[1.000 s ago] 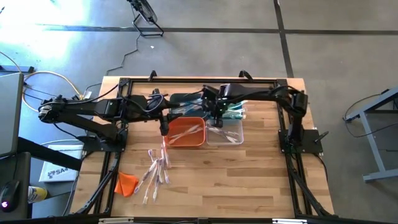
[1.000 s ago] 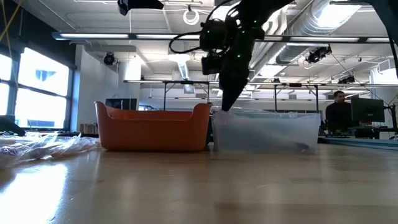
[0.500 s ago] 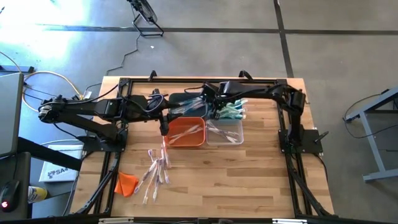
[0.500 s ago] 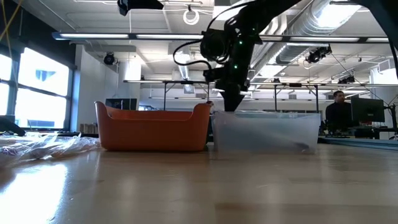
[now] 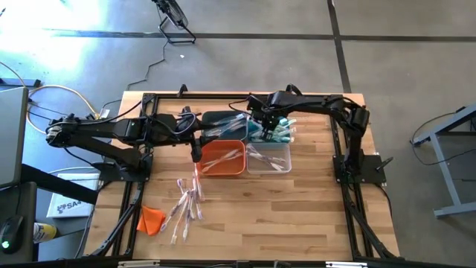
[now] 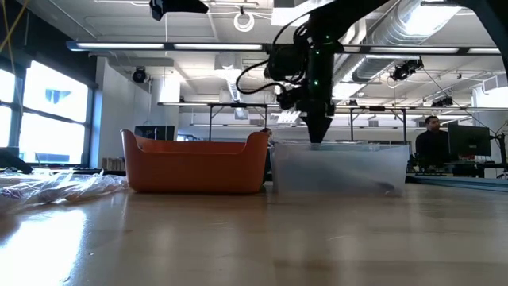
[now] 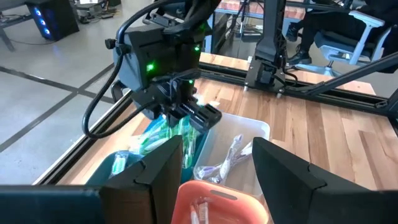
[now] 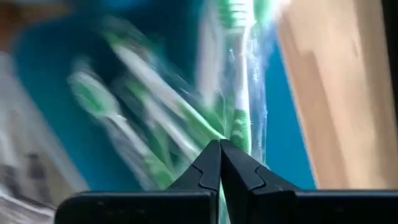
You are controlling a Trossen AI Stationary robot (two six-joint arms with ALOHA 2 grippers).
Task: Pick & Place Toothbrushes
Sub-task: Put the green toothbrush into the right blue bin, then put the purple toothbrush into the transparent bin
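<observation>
The right gripper, fingers pressed together and seemingly holding a wrapped green toothbrush, is hanging over the teal bin at upper centre. The left gripper is waiting wide beside the orange bin.

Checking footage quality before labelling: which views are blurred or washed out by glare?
Right wrist view: green toothbrushes in the teal bin are smeared. Low view: the tabletop up close is soft, with bright windows on one side. High view: sunlight whitens the floor.

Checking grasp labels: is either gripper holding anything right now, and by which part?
Right gripper is shut over the teal bin, seemingly pinching a green toothbrush at one end of its wrapper. Left gripper is open, empty.
</observation>
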